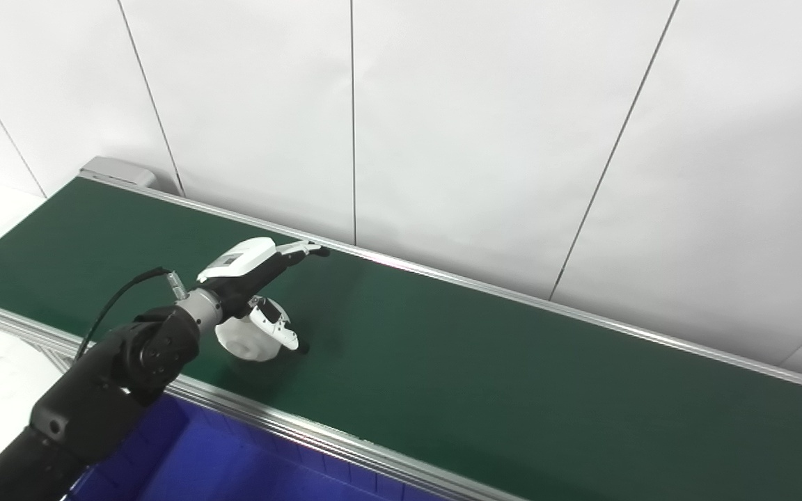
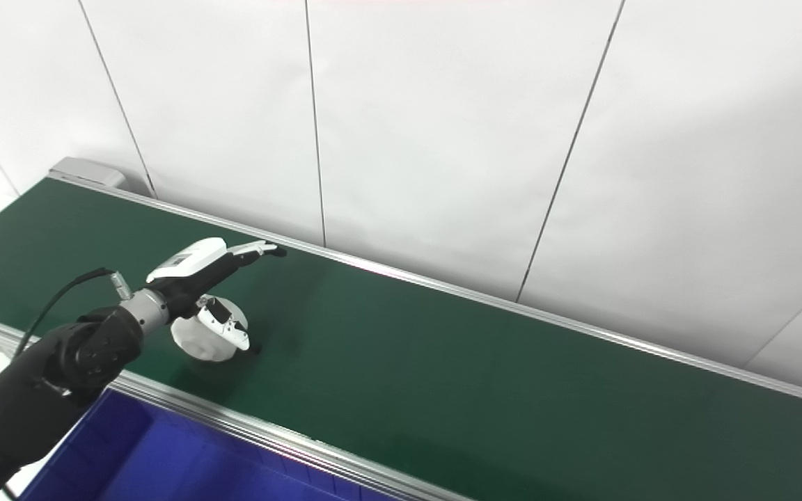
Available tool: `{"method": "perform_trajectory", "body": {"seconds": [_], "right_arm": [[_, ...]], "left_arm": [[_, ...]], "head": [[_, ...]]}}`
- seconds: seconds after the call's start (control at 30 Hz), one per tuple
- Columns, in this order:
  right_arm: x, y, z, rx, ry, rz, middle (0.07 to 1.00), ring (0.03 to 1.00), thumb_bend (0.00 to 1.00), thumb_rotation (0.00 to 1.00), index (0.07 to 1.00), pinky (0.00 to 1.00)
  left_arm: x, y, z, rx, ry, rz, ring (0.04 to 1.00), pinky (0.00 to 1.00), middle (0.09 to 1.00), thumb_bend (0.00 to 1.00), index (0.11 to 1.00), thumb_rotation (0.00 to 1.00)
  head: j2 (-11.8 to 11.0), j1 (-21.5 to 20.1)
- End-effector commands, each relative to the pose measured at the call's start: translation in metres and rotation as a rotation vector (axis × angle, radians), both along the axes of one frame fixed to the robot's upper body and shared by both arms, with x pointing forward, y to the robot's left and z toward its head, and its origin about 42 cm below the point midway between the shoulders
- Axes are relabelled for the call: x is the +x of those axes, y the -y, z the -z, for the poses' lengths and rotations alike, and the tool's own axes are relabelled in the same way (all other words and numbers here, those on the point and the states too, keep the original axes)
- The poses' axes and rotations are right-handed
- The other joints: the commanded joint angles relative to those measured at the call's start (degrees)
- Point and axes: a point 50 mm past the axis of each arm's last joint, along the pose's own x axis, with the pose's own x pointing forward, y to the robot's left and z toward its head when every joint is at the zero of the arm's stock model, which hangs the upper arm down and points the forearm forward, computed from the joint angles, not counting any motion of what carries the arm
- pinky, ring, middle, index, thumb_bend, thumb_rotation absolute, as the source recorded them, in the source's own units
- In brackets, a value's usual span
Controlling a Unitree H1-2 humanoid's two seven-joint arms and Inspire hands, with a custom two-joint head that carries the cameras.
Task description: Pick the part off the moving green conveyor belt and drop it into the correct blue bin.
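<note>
A white round part (image 1: 246,342) lies on the green conveyor belt (image 1: 484,376) near its front edge, left of centre. My left hand (image 1: 258,278) is above and over it, open, with its fingers stretched out toward the far rail and its thumb down against the part's right side. The hand hides part of the part. It also shows in the right eye view (image 2: 207,341), under the left hand (image 2: 209,278). A blue bin (image 1: 234,466) sits below the belt's front rail at bottom left. My right hand is not in view.
The belt runs from upper left to lower right between two silver rails (image 1: 345,445). A grey end housing (image 1: 117,170) is at the far left end. A white panelled wall stands right behind the belt.
</note>
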Motion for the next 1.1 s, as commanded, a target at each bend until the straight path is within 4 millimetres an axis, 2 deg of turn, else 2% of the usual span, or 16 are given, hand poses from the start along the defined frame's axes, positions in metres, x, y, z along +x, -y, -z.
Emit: {"method": "perform_trajectory", "body": {"seconds": [0.0,0.1,0.2,0.27,0.43,0.57,0.6,0.63,0.67,0.7,0.73,0.77,0.83,1.07], "right_arm": [[0.003,0.000,-0.008,0.036,0.074,0.001,0.936,0.928,0.87,0.36,1.000,0.97],[0.003,0.000,-0.009,0.038,0.075,0.002,0.937,0.930,0.87,0.36,1.000,0.98],[0.003,0.000,-0.009,0.037,0.076,0.006,0.942,0.935,0.87,0.37,1.000,0.98],[0.002,0.000,-0.009,0.034,0.079,0.006,0.943,0.935,0.87,0.38,1.000,0.98],[0.001,0.001,-0.010,0.036,0.080,0.015,0.945,0.934,0.88,0.38,1.000,0.98],[0.001,0.002,-0.011,0.031,0.086,0.017,0.944,0.931,0.87,0.38,1.000,0.97],[0.000,0.002,-0.011,0.032,0.085,0.017,0.949,0.935,0.87,0.38,1.000,0.97],[0.000,0.002,-0.011,0.032,0.085,0.018,0.951,0.936,0.87,0.38,1.000,0.98],[0.000,0.002,-0.012,0.032,0.086,0.019,0.951,0.935,0.87,0.38,1.000,0.98],[-0.001,0.002,-0.012,0.033,0.085,0.018,0.951,0.935,0.87,0.38,1.000,0.98],[-0.001,0.002,-0.012,0.033,0.085,0.018,0.952,0.937,0.86,0.38,1.000,0.98],[-0.001,0.002,-0.013,0.032,0.085,0.017,0.952,0.938,0.86,0.38,1.000,0.98],[-0.002,0.001,-0.014,0.029,0.089,0.019,0.950,0.940,0.86,0.39,1.000,0.98],[-0.006,-0.003,-0.017,0.039,0.087,0.022,0.946,0.935,0.85,0.39,1.000,0.98]], "left_arm": [[0.008,-0.014,-0.017,0.063,0.022,-0.015,0.967,0.95,0.974,0.91,0.909,0.13],[0.008,-0.022,-0.008,0.075,-0.028,-0.042,0.973,0.96,0.980,0.91,0.918,0.12],[0.006,-0.031,0.003,0.109,-0.079,-0.052,0.965,0.90,0.977,0.93,0.910,0.12],[0.004,-0.035,0.009,0.135,-0.135,-0.034,0.982,0.95,0.995,0.93,0.918,0.13],[-0.001,-0.035,0.016,0.133,-0.296,-0.017,1.000,1.00,1.000,0.92,0.944,0.06],[-0.005,-0.031,0.024,0.108,-0.320,-0.025,1.000,0.97,0.998,0.89,0.923,0.00],[-0.006,-0.029,0.027,0.106,-0.311,-0.031,0.915,0.85,0.926,0.83,0.876,0.00],[-0.008,-0.027,0.030,0.087,-0.290,-0.042,0.886,0.81,0.902,0.81,0.860,0.00],[-0.009,-0.026,0.031,0.074,-0.275,-0.050,0.773,0.72,0.796,0.74,0.795,0.00],[-0.010,-0.025,0.034,0.057,-0.229,-0.053,0.716,0.67,0.741,0.71,0.761,0.00],[-0.011,-0.024,0.036,0.046,-0.195,-0.055,0.564,0.56,0.609,0.61,0.658,0.00],[-0.013,-0.022,0.039,0.034,-0.140,-0.052,0.471,0.49,0.527,0.54,0.594,0.00],[-0.018,-0.017,0.042,-0.007,-0.050,-0.052,0.435,0.43,0.498,0.51,0.522,0.00],[-0.037,-0.005,0.033,-0.163,0.109,-0.062,0.427,0.43,0.481,0.50,0.519,0.00]], "head": [[0.0,0.0],[0.2,0.0],[0.3,-0.1],[0.4,0.0],[0.7,0.2],[0.8,0.1],[0.8,0.1],[1.0,0.0],[1.0,0.0],[1.2,-0.2],[1.2,-0.2],[1.4,-0.2],[1.6,-0.3],[3.2,-1.6]]}}
